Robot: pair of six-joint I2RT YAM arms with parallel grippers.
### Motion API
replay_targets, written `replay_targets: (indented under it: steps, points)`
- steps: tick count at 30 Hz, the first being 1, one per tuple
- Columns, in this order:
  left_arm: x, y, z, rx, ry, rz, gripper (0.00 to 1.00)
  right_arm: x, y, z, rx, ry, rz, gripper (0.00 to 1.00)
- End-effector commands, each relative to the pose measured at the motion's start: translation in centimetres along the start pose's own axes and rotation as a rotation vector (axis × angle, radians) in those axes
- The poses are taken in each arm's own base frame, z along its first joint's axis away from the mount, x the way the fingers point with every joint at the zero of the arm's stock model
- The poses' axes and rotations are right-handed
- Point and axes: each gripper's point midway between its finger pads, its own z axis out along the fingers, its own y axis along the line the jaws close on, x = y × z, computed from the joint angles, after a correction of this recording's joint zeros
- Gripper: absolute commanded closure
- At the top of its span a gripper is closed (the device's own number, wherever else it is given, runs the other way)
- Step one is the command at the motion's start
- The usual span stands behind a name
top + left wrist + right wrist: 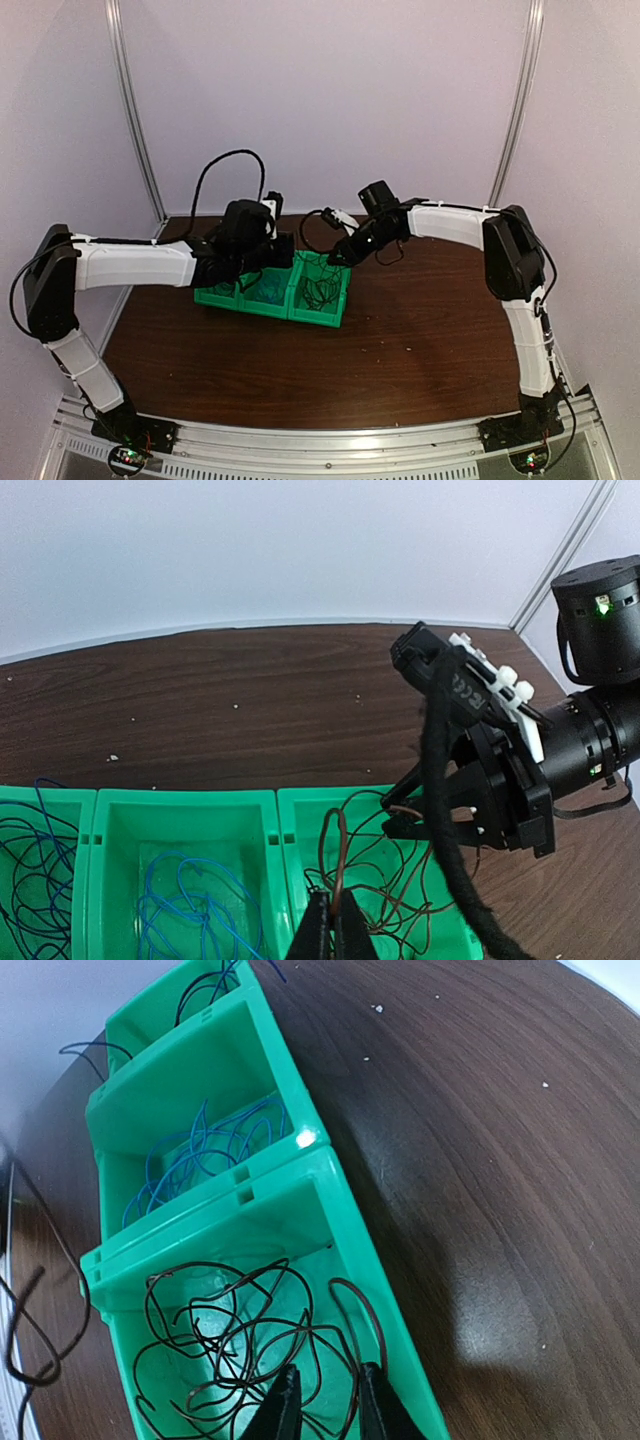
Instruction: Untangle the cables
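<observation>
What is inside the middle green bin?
Only tangled blue wires show on the middle bin's floor. From above, the left arm hides the bin's rear.

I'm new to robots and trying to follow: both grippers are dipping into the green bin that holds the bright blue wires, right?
Not quite. The left gripper and right gripper are both at the end bin, which holds the dark wires. The bright blue wires lie in the middle bin beside it. Both wrist views show this.
</observation>
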Motion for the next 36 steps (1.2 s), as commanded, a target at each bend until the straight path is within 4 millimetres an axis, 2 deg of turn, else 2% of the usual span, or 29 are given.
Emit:
replay_targets:
  steps: [1,7,11,19,22,25,29,36]
  points:
    - [-0.1,0.0,0.6,0.013,-0.027,-0.03,1.0,-2.8,0.5,-2.2,0.047,-0.046,-0.043,0.71]
    - [0.7,0.9,-0.6,0.003,-0.024,-0.036,1.0,-5.2,-0.7,-6.4,0.129,-0.1,-0.065,0.63]
    - [1.0,1.4,-1.2,-0.013,-0.024,-0.032,1.0,-5.6,-0.9,-9.0,0.152,-0.112,-0.104,0.61]
    - [1.1,1.4,-0.8,-0.014,-0.018,-0.036,1.0,-2.3,3.1,-10.5,0.001,-0.004,-0.246,0.53]
    - [0.9,1.1,-0.7,-0.003,-0.025,-0.04,1.0,-1.8,3.0,-10.2,0.031,0.005,-0.264,0.52]
    - [0.8,0.4,-0.2,0.021,-0.02,-0.041,1.0,-2.3,2.2,-9.3,0.065,0.001,-0.262,0.51]
    - [0.5,-0.9,0.4,0.077,-0.018,-0.047,1.0,-1.7,0.4,-6.9,0.08,0.038,-0.253,0.51]
    - [0.7,-1.5,1.3,0.096,-0.005,-0.052,1.0,-0.9,-0.8,-4.2,0.081,0.053,-0.253,0.53]
